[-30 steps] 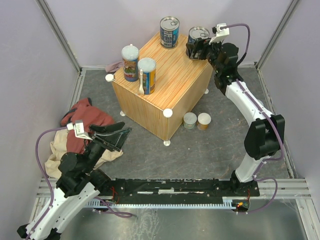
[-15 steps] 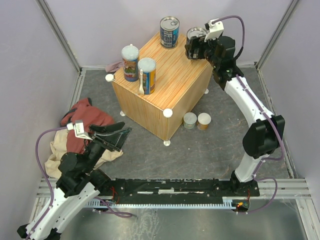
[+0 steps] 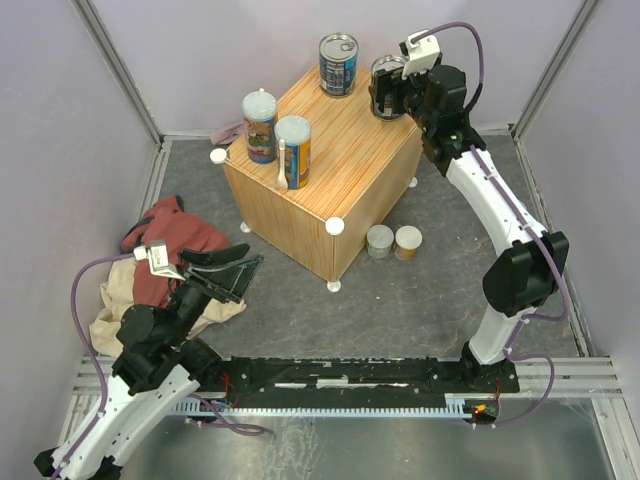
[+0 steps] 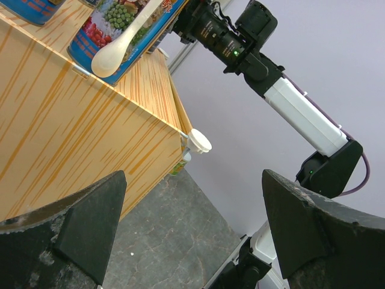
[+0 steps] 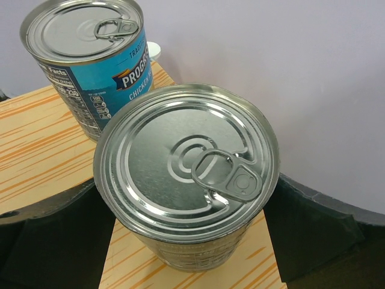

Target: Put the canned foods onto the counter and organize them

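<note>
Reading the top view from left to right, the left gripper (image 3: 240, 275) hung with its jaws spread wide and nothing between them, over the cloths (image 3: 170, 240) at 7 o'clock from the counter (image 3: 350, 150); two tall cans (image 3: 260, 125) stood upright at 10 o'clock on its top, a pale spoon (image 3: 282, 165) leaning on the nearer one; a blue ring-pull can (image 3: 339, 63) stood at the 12 o'clock corner; two short cans (image 3: 380, 241) stood on the floor (image 3: 400, 300) at 5 o'clock, just beside the counter's wall. The right gripper (image 3: 388, 88) was open around a second ring-pull can (image 5: 186, 168) at the 1 o'clock corner, with a pad at 3 and at 9 o'clock of its lid in the wrist view; whether its base touched the wood could not be told. The step in hand was judged to be the set-down: keep the can upright; seat the whole base inboard of the edge, near but apart from its blue twin at 11 o'clock.
</note>
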`<control>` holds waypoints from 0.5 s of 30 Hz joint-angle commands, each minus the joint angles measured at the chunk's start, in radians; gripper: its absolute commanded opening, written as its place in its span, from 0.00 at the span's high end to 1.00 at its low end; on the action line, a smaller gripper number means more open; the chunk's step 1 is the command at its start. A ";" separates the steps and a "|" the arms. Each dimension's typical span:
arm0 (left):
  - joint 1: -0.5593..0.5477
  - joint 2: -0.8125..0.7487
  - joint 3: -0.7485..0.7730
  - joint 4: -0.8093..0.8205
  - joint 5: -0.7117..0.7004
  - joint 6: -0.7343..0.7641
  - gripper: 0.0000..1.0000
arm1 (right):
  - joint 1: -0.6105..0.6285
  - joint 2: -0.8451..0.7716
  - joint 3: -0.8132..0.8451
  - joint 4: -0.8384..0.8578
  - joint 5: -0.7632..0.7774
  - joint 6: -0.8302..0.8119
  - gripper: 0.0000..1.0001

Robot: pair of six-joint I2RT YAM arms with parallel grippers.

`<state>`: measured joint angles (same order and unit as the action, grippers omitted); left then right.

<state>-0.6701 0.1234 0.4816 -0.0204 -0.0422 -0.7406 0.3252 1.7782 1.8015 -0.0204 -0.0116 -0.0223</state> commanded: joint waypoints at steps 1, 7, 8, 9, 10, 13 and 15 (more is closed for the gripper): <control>-0.003 0.007 0.022 0.025 0.024 -0.029 0.00 | -0.006 -0.001 0.061 0.028 -0.038 0.044 0.00; -0.003 -0.003 0.028 0.014 0.024 -0.030 0.00 | -0.006 0.008 0.117 -0.001 -0.039 0.052 0.01; -0.003 -0.004 0.026 0.013 0.024 -0.031 0.00 | -0.006 0.009 0.126 -0.007 -0.035 0.051 0.00; -0.004 -0.003 0.028 0.013 0.023 -0.031 0.00 | -0.006 0.010 0.136 -0.016 -0.034 0.050 0.00; -0.003 -0.001 0.027 0.014 0.025 -0.031 0.00 | -0.007 0.011 0.147 -0.024 -0.034 0.049 0.00; -0.003 0.002 0.026 0.019 0.028 -0.032 0.00 | -0.006 0.017 0.171 -0.035 -0.029 0.044 0.00; -0.003 0.001 0.026 0.019 0.028 -0.031 0.00 | -0.006 0.019 0.186 -0.041 -0.027 0.042 0.00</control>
<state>-0.6701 0.1234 0.4816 -0.0204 -0.0410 -0.7418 0.3241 1.8019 1.9041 -0.0956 -0.0364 0.0147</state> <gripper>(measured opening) 0.994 0.997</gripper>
